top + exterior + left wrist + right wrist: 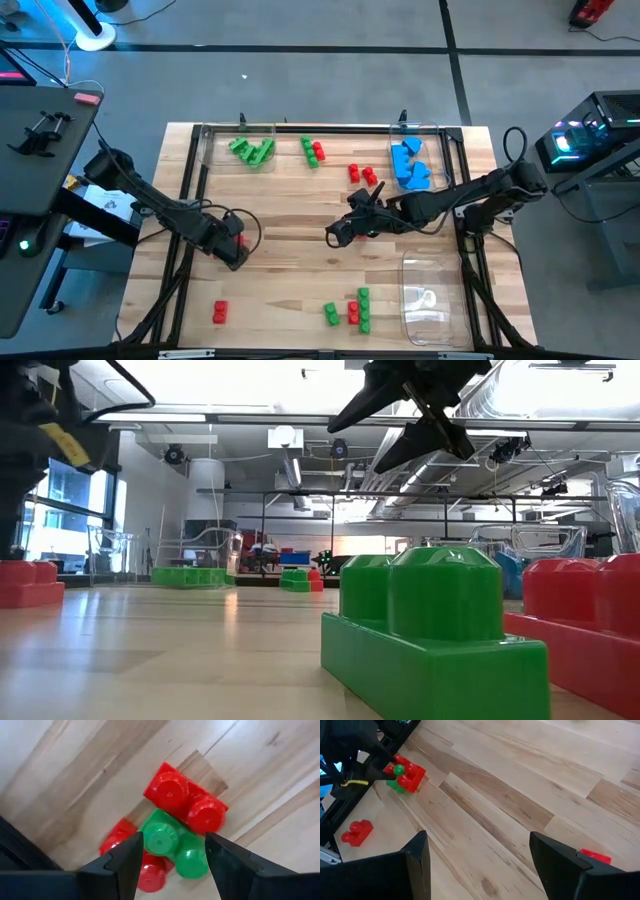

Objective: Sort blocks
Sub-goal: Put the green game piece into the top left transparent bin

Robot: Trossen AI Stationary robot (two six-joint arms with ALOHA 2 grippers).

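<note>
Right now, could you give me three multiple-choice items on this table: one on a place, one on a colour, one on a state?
1. Where do the blue blocks lie?
A. in a clear tray at the table's far right
B. in the middle of the table
C. under the left arm

2. What colour is the block between the left gripper fingers?
A. blue
B. green
C. yellow

3. How is the right gripper?
A. shut on a block
B. open and empty
C. out of sight

Key: 1 A, the high view shows them there; 2 B, seen in the left wrist view; 3 B, only bare wood between its fingers.

the right gripper hangs with fingers spread over bare tabletop; far off, a red-and-green block cluster beside the other arm, a lone red block.
</note>
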